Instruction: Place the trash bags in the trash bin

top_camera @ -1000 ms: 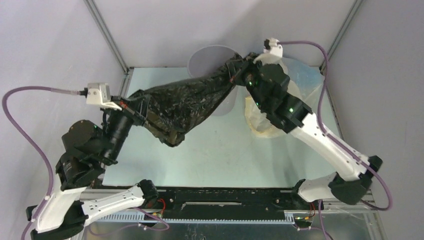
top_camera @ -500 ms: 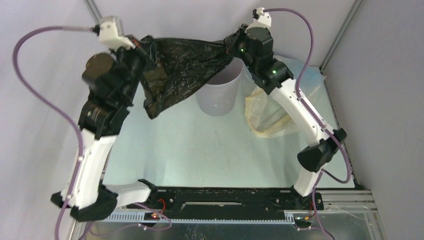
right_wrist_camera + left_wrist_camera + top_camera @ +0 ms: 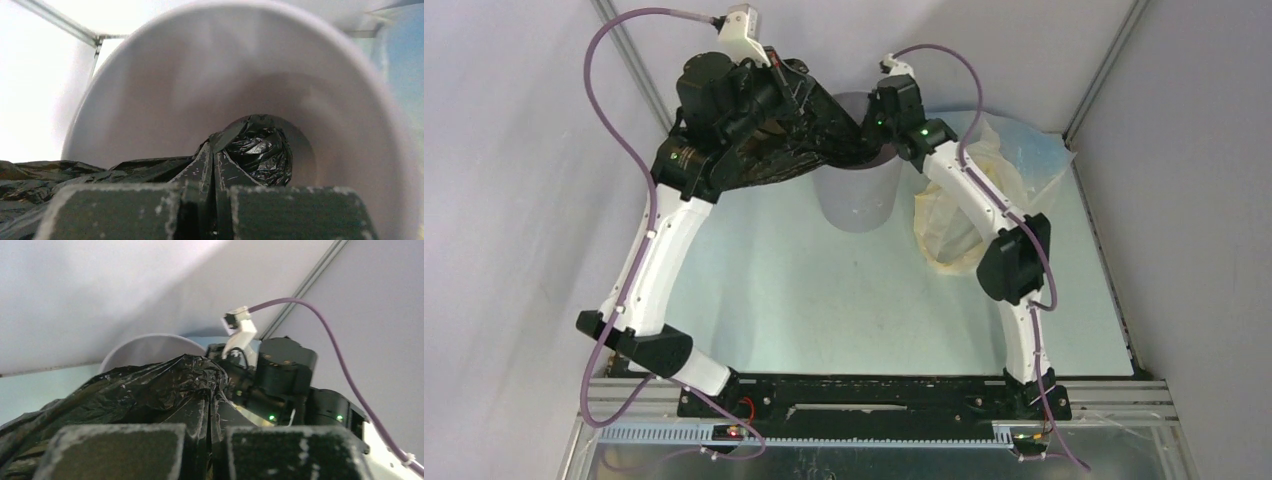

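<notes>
One bin (image 3: 856, 205) stands at 12 o'clock by the table's (image 3: 824, 300) far edge, with open tabletop stretching toward 6 o'clock. One black bag (image 3: 769, 168) spans from 11 o'clock across the bin's rim, and part of it hangs inside. The left gripper (image 3: 207, 437) and right gripper (image 3: 214, 192) are each clamped on the bag. One yellowish bag (image 3: 949, 230) sits just beside the bin at 2 o'clock.

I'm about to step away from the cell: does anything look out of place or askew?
Nothing spilled or damaged. The black trash bag, pinched by the left end effector and right end effector, is only partly in: one end hangs inside the trash bin, the rest bunches outside its left rim.
</notes>
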### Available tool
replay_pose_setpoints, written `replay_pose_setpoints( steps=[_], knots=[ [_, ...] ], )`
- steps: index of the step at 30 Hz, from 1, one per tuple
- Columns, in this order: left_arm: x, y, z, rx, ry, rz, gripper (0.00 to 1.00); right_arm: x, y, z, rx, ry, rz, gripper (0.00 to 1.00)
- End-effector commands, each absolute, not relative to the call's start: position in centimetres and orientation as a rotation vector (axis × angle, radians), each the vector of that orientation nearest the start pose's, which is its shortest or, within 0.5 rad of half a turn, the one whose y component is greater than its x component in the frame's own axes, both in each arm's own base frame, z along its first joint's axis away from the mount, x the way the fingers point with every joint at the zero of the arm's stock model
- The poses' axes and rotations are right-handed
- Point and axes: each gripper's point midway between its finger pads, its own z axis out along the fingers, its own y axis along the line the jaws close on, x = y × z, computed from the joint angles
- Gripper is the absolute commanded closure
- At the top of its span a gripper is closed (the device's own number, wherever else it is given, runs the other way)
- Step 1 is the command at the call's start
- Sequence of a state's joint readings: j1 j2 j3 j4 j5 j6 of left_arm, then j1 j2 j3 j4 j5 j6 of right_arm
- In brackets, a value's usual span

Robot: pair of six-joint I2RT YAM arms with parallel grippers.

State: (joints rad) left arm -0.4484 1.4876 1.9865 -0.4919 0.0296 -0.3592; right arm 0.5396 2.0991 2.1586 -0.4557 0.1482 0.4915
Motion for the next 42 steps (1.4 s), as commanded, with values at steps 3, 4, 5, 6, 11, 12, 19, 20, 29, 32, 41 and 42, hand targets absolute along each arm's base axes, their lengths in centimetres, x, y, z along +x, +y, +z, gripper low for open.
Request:
replay_pose_setpoints(
  steps=[3,4,5,6,11,12,19,20,29,32,41,42],
  knots=[
    [38.4,-22.1,53.1,0.125,1.544,-0.779,1.0,53.3,32.4,26.0,-0.138,2.089,0.564,0.92],
    [38.5,-22.4,53.1,0.132,1.546,-0.794,1.0,53.1,32.2,26.3,-0.153,2.094,0.601,0.85],
    [38.6,-22.8,53.0,0.139,1.548,-0.807,1.0,52.8,32.2,27.1,-0.171,2.089,0.646,0.77],
    [38.7,-23.0,53.0,0.143,1.549,-0.817,1.0,52.4,31.9,28.1,-0.183,2.073,0.684,0.69],
    [39.2,-24.6,52.9,0.168,1.555,-0.894,1.0,50.1,29.3,34.7,-0.207,1.948,0.703,0.48],
    [39.4,-24.9,52.8,0.173,1.556,-0.909,1.0,49.6,28.7,35.7,-0.212,1.93,0.694,0.44],
    [41.7,-27.7,50.9,0.172,1.584,-1.025,1.0,45.4,25.4,38.9,-0.273,1.867,0.66,0.18],
    [41.9,-28.0,50.7,0.169,1.586,-1.032,1.0,44.8,25.0,39.3,-0.278,1.85,0.662,0.16],
    [42.5,-31.7,48.8,0.205,1.609,-1.057,1.0,39.9,24.0,40.5,-0.453,1.724,0.787,0.15],
    [43.2,-33.3,47.5,0.214,1.637,-1.071,1.0,39.0,24.1,40.3,-0.474,1.7,0.813,0.14],
    [43.2,-36.1,45.9,0.232,1.671,-1.108,1.0,38.7,24.8,40.0,-0.425,1.659,0.904,0.16],
    [43.2,-36.2,45.8,0.229,1.674,-1.108,1.0,38.5,25.0,40.2,-0.422,1.651,0.921,0.16]
  ],
)
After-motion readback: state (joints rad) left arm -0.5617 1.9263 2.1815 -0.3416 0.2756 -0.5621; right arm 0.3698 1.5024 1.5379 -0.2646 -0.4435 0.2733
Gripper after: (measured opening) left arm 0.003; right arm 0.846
